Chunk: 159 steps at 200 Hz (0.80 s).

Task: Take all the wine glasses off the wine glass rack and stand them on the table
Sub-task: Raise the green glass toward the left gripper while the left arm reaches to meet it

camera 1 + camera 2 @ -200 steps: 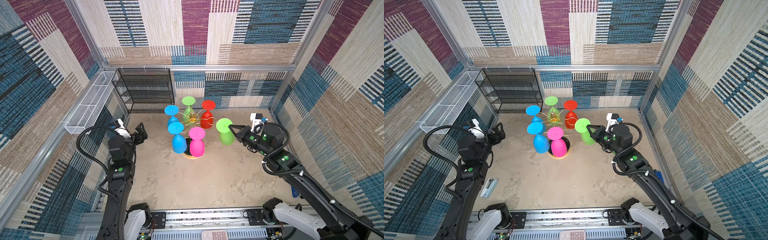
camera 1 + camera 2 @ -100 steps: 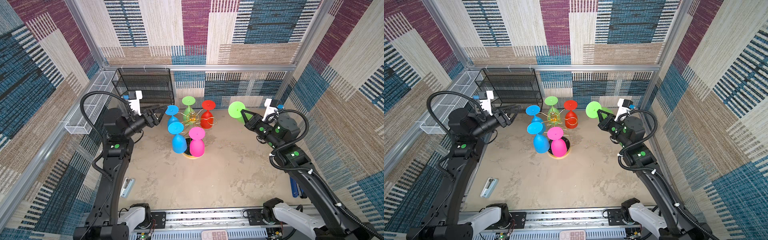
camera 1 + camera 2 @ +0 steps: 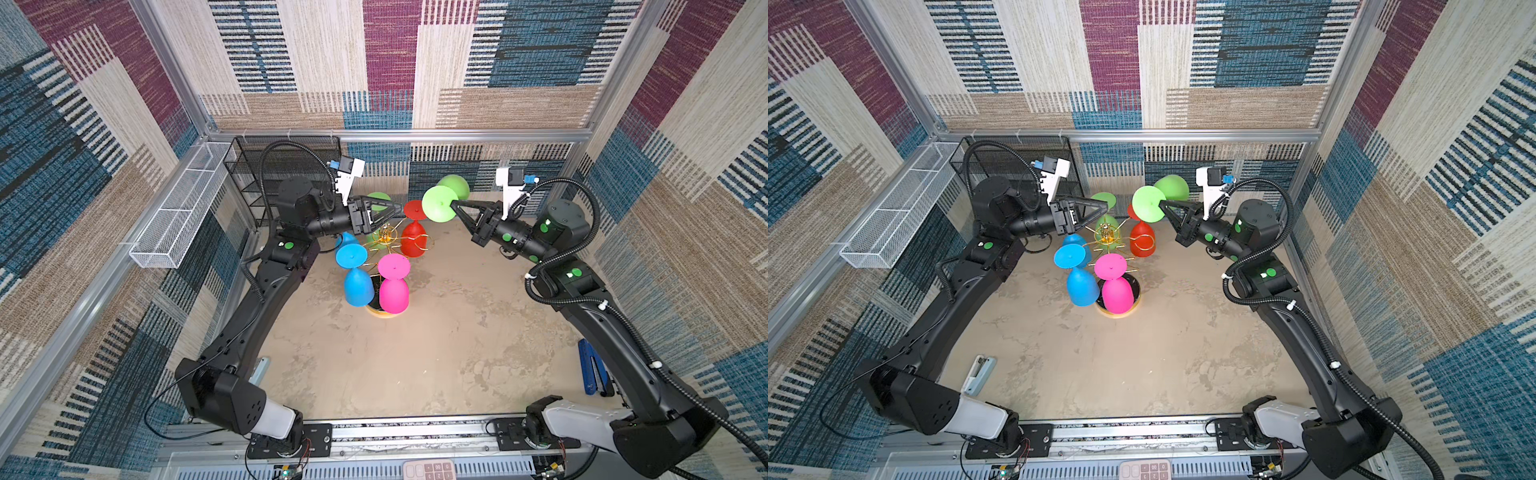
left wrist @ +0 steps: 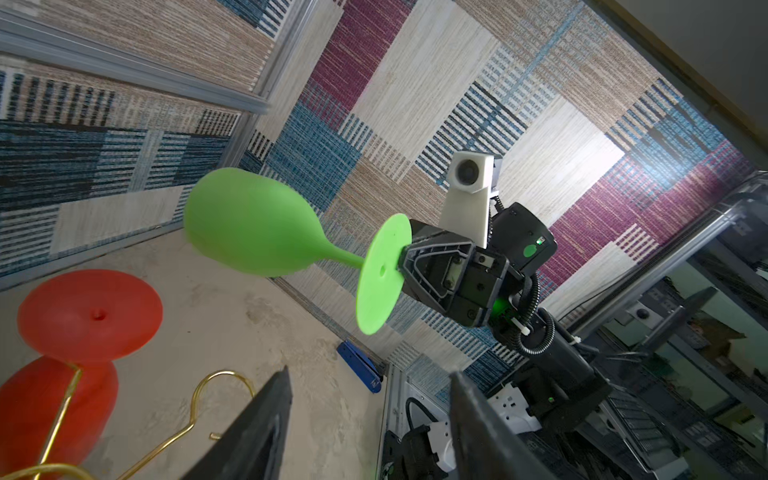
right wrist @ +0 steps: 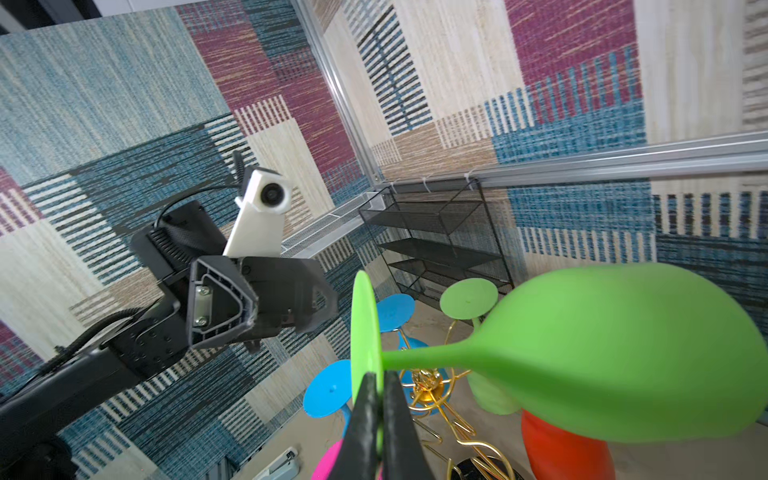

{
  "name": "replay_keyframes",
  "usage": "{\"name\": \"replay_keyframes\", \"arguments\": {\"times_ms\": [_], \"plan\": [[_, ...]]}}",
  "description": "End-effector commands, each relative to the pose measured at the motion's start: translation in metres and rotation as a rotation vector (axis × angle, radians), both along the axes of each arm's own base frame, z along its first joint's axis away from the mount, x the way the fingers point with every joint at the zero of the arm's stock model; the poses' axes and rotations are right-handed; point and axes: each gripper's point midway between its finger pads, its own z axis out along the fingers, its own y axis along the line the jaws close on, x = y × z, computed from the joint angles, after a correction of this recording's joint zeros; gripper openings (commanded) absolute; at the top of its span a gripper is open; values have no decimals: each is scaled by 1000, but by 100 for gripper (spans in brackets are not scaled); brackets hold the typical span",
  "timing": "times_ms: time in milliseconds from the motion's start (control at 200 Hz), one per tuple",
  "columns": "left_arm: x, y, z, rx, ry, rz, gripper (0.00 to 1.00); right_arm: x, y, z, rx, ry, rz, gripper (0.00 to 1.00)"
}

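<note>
Five on rack [image 3: 385, 237] — green glass [image 3: 441, 202] aloft

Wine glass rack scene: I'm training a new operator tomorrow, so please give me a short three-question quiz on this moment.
1. True or false: the right end effector grips the green wine glass by its round foot, clear of the rack.
2. How many glasses hang on the wine glass rack? A three, B five, C seven.
3. Fill in: the left end effector holds nothing, and its jaws stand ___.

Key: 1 true; 2 B (two blue, one pink, one red, one green); 3 open.
</note>
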Motion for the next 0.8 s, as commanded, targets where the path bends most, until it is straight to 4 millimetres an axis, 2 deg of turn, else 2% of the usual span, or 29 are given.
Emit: {"name": "replay_keyframes", "arguments": {"times_ms": [0,240,541,626,681,746,791], "plan": [[-9,-12,11,-23,-21,-74,62,-13,17,15,5,-80,95,0],[-9,-27,7,-45,-2,-131,51,-13,38,9,23,-47,166,0],[-11,-30,13,-85,5,-181,17,-13,40,10,36,-40,163,0],[-13,-30,15,-94,3,-191,0,-13,41,10,37,-38,167,0],[-14,-29,18,-103,2,-193,0,-13,41,10,38,-35,166,0],[-15,-29,20,-110,2,-197,0,-11,40,10,37,-30,151,12],[-14,-28,22,-115,8,-191,0,-11,38,10,35,-31,133,26]]}}
